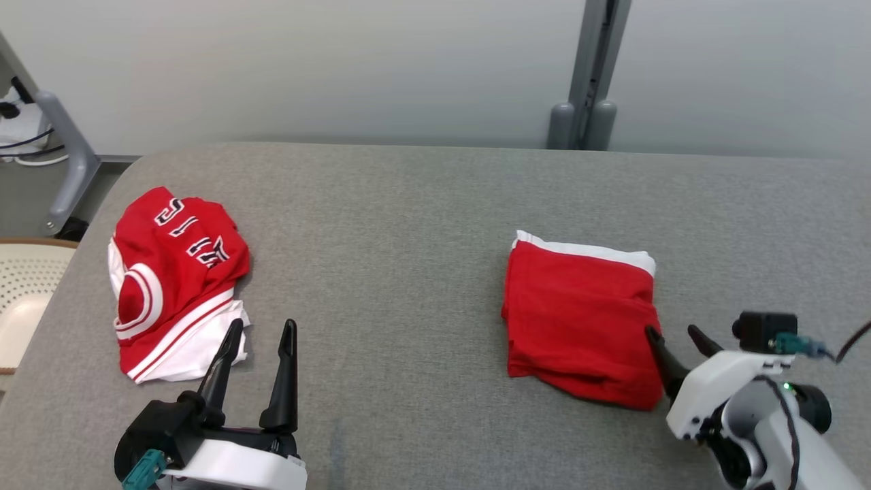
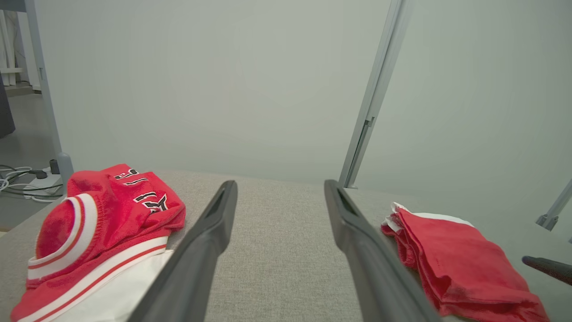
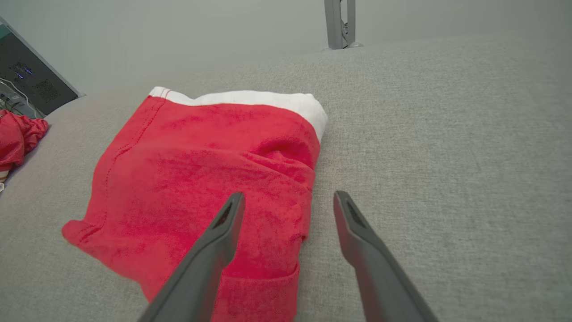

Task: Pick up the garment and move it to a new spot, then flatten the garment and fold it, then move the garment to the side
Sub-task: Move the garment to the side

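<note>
The soft, limp garment [image 1: 578, 320] is judged best pinched at its edge lying inside the empty, wide-open right claw [image 1: 671, 331].

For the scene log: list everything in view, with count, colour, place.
folded garment: one, red with white band, table's right part
crumpled jersey: one, red and white, black lettering, table's left part
table: one, grey, under both garments
post: one, grey, behind the table
cables: several, white and black, floor far left
perforated basket: one, cream, left of the table
left gripper: one, dark fingers, open, beside the crumpled jersey
right gripper: one, dark fingers, open, at the folded garment's near right corner
</note>
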Available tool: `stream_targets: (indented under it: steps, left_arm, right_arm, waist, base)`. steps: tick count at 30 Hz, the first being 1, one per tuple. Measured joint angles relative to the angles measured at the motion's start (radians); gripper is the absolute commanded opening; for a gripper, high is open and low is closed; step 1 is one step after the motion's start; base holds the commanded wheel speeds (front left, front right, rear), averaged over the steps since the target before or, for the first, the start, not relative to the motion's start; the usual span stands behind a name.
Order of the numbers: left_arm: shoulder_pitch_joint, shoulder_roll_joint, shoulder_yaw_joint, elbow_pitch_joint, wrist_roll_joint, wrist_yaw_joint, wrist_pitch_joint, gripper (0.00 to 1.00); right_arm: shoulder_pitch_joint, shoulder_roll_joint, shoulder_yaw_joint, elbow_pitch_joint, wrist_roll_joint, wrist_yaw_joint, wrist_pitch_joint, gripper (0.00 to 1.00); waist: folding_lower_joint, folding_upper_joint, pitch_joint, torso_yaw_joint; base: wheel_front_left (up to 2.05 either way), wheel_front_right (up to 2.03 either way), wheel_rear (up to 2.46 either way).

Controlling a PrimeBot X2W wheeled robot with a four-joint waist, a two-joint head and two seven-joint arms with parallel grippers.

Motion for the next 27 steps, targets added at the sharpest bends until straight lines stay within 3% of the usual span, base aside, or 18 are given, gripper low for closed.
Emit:
stream_targets:
  steps: [7,12,25,27]
  left_arm:
    - [0.0,0.0,-0.01,0.007,-0.009,0.003,0.0,1.0]
    - [-0.005,0.0,-0.014,0.011,-0.012,0.003,0.0,1.0]
    - [-0.013,0.0,-0.013,0.012,-0.015,0.002,0.0,1.0]
    - [-0.015,0.0,-0.013,0.014,-0.015,0.002,0.0,1.0]
  right_arm:
    - [-0.128,-0.035,-0.016,0.125,0.081,0.0,0.189,1.0]
    - [-0.17,-0.014,-0.031,0.196,0.155,0.0,0.295,1.0]
    - [-0.22,-0.017,-0.073,0.357,0.219,0.0,0.301,1.0]
    - [-0.225,-0.012,-0.072,0.36,0.235,0.0,0.294,0.4]
  waist:
    - [0.0,0.0,0.004,0.049]
    - [0.0,0.0,0.008,0.075]
    - [0.0,0.0,0.033,0.113]
    - [0.0,0.0,0.035,0.115]
  base:
    - [0.0,0.0,0.0]
    - [0.0,0.0,0.0]
    - [0.0,0.0,0.0]
    - [0.0,0.0,0.0]
